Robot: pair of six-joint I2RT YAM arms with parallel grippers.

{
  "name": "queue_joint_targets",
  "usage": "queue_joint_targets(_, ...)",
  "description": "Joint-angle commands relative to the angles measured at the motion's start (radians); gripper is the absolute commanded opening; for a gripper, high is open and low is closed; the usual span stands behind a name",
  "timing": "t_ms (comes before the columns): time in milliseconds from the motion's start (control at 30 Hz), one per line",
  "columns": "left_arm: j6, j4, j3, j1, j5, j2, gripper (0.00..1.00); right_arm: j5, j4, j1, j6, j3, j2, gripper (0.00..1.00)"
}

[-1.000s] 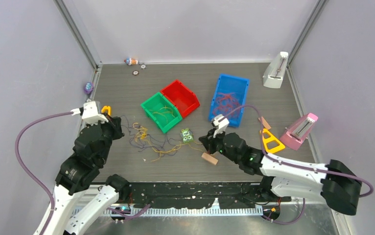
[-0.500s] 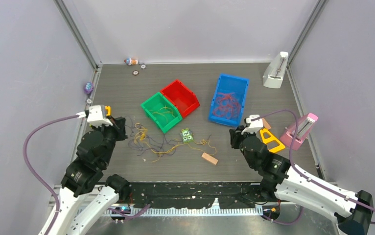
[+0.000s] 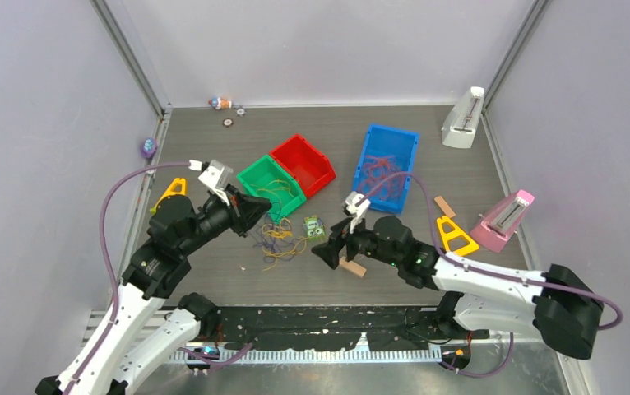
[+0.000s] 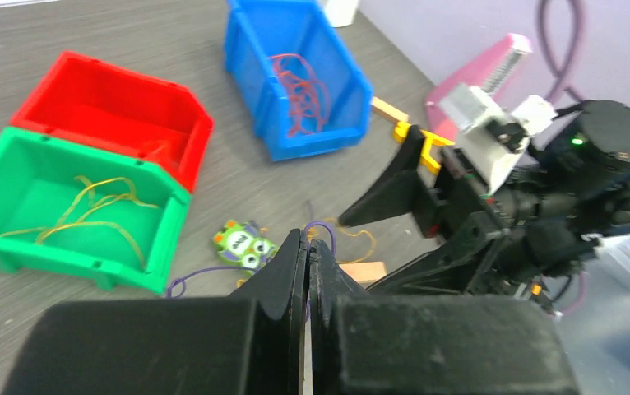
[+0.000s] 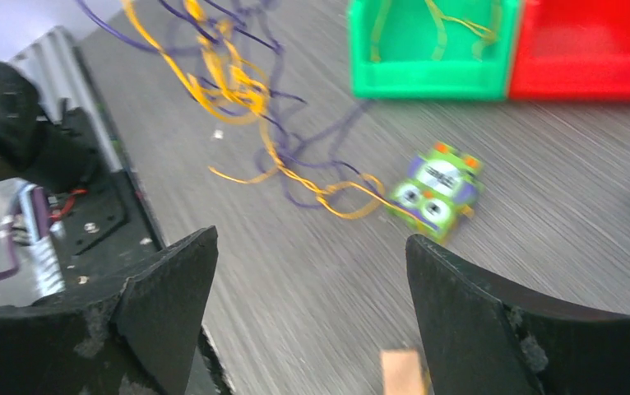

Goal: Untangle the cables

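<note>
Cables (image 3: 276, 239): yellow and purple tangle hung partly lifted off the table (image 3: 213, 148) in front of the green bin (image 3: 250, 186), just beside an owl toy (image 3: 315, 228); several strands led up toward the left gripper (image 3: 256, 212).
Left gripper: fingers pressed together above the tangle, seemingly pinching strands, though the contact was hard to see.
Right gripper (image 5: 310, 247): jaws spread wide, nothing between them, low near a wooden block (image 3: 351, 266).
Bins: yellow strands in the green bin, red ones in the blue bin (image 3: 361, 178).

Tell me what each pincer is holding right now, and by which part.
Left pincer: shut, apparently pinching the cables by the tangle's top strands; the contact itself is hidden. Right pincer: open, holding nothing.
</note>
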Motion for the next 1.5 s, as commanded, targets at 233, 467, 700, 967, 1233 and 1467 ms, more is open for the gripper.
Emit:
queue_joint_targets(233,-0.089,0.143,0.064,0.002,0.186,0.004,0.00,-0.191,0.328,0.063,-0.077,0.199,0.231,0.84)
queue_joint_targets(467,-0.086,0.068,0.093,0.003,0.067,0.003,0.00,-0.126,0.332,0.077,-0.070,0.231,0.292,0.10)
queue_joint_targets(700,-0.010,-0.177,0.133,0.004,-0.638,-0.054,0.00,0.235,0.100,0.077,-0.020,0.115,0.117,0.05)
queue_joint_targets(967,-0.009,-0.224,0.103,0.010,-1.005,-0.103,0.00,0.702,-0.362,0.054,0.128,0.052,-0.101,0.05)
queue_joint_targets(1233,0.013,-0.204,0.093,0.013,-1.094,-0.122,0.00,1.089,-0.779,0.005,0.384,0.119,-0.248,0.05)
queue_joint_targets(1467,0.024,-0.255,0.137,0.042,-1.219,-0.107,0.00,1.306,-1.243,-0.119,0.814,0.226,-0.267,0.05)
